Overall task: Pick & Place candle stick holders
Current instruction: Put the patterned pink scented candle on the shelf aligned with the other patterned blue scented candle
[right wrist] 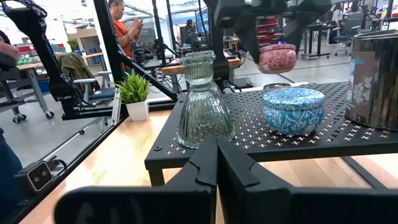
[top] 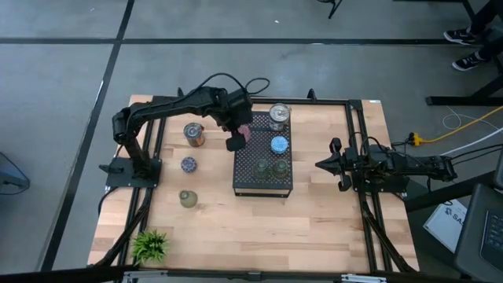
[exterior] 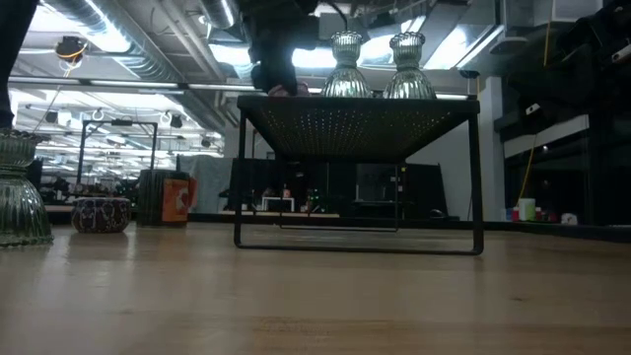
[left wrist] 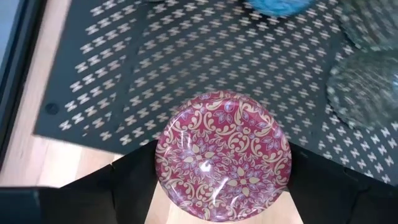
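My left gripper (top: 240, 132) is shut on a pink patterned round candle holder (left wrist: 222, 155), over the far-left corner of the black perforated tray (top: 250, 182). On the tray stand a silvery tin (top: 279, 116), a blue holder (top: 279, 145) and two clear glass holders (top: 262, 167) (top: 280, 167). A silvery-brown holder (top: 194, 134), a blue-purple one (top: 189, 164) and an olive-green one (top: 187, 198) stand on the table left of the tray. My right gripper (top: 324, 164) is shut and empty, right of the tray. My left gripper pinches the pink holder by its round side wall (left wrist: 163, 163), one finger (left wrist: 127, 183) on each opposite side. The fingers come from above, pointing down. The holder sits level with its patterned top up, a little above the tray (right wrist: 278, 57).
A small green plant (top: 149, 245) stands at the table's near left corner. The tray stands on thin legs (exterior: 239, 177), raised above the wooden table. People and furniture show in the room beyond the table.
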